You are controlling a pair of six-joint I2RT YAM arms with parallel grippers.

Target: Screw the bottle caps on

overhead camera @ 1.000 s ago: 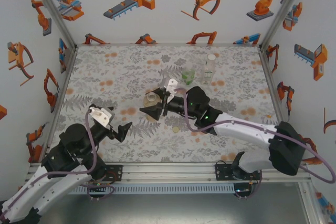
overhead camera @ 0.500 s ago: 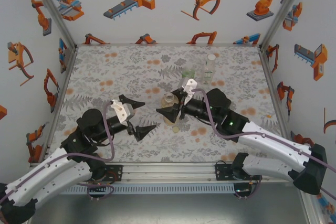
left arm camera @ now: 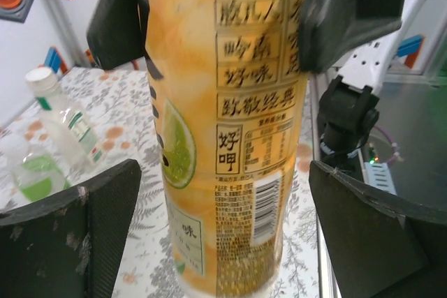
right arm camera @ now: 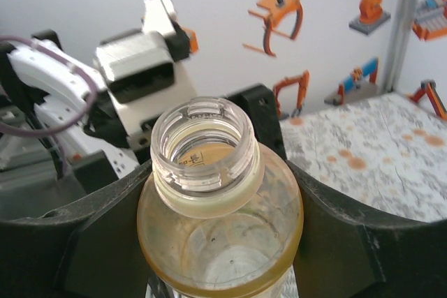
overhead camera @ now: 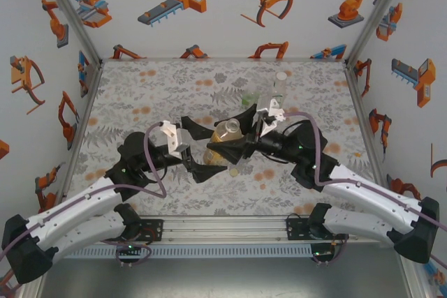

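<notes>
Top external, tabletop (overhead camera: 140, 88): floral-print mat, walled on three sides by panels with orange robot drawings. Both arms reach in from the bottom edge and meet at frame centre.
Right hand (overhead camera: 222, 132): on the right-side arm, partly closed, clamped on the amber bottle from both sides. Right wrist view shows black fingers (right arm camera: 84, 242) against each flank, below the bottle's shoulder.
Left hand (overhead camera: 215, 149): on the left-side arm, spread wide, holding nothing. Left wrist view puts its fingers (left arm camera: 77, 235) in the lower corners, either side of the bottle's lower body, with a gap on both sides.
Amber bottle (overhead camera: 227, 132): frame centre, tilted, neck open with no cap. Printed label faces the left wrist camera. The base is off the tabletop.
Slim bottle (overhead camera: 279, 90): upright, upper right of centre, white cap (left arm camera: 38, 75) on top.
Green bottle (overhead camera: 250, 100): upright, just left of the slim one.
Yellowish cap (overhead camera: 232, 171): loose on the mat, just below the amber bottle, beside the left hand's lower finger.
</notes>
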